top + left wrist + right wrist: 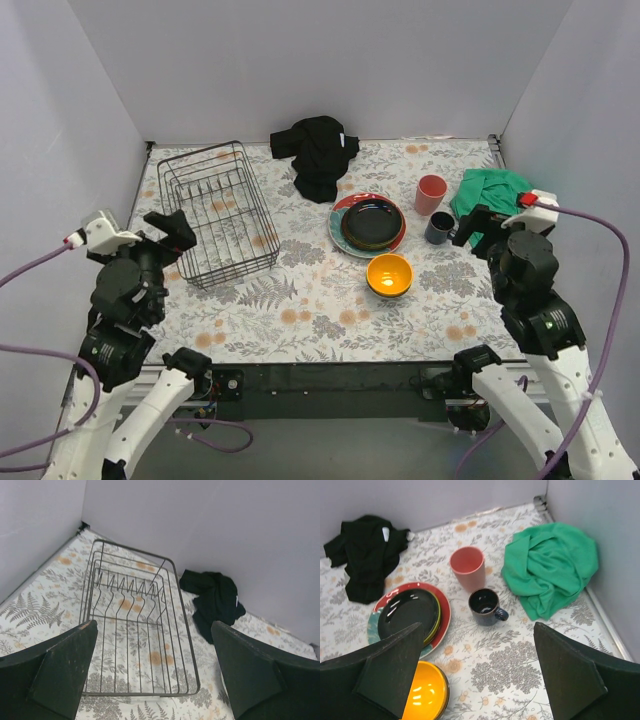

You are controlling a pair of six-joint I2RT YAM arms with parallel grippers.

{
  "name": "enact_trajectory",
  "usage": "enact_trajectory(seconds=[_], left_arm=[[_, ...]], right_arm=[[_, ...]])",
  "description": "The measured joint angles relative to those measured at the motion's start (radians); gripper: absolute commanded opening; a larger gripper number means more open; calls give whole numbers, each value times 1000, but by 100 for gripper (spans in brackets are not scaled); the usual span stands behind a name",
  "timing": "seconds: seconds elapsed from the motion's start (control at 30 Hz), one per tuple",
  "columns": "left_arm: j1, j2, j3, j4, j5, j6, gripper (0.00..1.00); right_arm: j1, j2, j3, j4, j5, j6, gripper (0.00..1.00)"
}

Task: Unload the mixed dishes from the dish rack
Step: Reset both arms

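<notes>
Left gripper (pixel 172 232) and right gripper (pixel 478 228) both gape wide, holding nothing; a bare dish rack (pixel 215 210) sits at 9 o'clock, with stacked plates (pixel 368 224), orange bowl (pixel 389 273), pink cup (pixel 431 192) and dark blue mug (pixel 440 227) toward 3 o'clock, so unloading looks finished and the next move is probably just parking the arms.

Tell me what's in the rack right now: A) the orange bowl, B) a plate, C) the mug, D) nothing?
D: the rack is bare wire with the table pattern showing through, while the plates, bowl, mug and cup all sit on the table to its right.
</notes>
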Motion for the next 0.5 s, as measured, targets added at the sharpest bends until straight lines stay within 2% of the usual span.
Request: enact_trajectory(seconds=[0.23, 0.5], left_arm=[[0, -174, -2, 0, -63, 38, 98], [0, -330, -134, 63, -114, 41, 98]], right_arm=[[0, -230, -111, 9, 83, -64, 98], [0, -455, -246, 51, 124, -137, 98]])
